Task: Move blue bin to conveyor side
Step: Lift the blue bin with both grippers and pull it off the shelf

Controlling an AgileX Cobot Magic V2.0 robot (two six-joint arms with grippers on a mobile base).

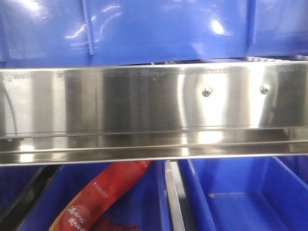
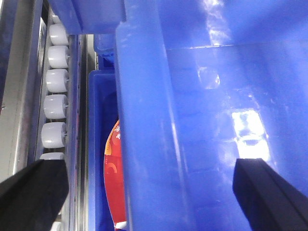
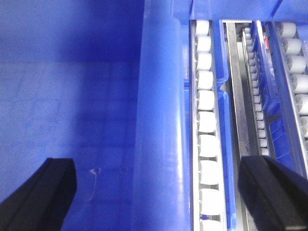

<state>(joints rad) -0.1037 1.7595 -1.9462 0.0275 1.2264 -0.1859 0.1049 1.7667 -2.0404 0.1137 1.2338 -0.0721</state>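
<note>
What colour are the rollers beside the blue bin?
The rollers are white, running alongside the blue bin; right wrist view shows them best.

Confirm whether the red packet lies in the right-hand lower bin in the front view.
No: the red packet lies in the left lower bin.
</note>
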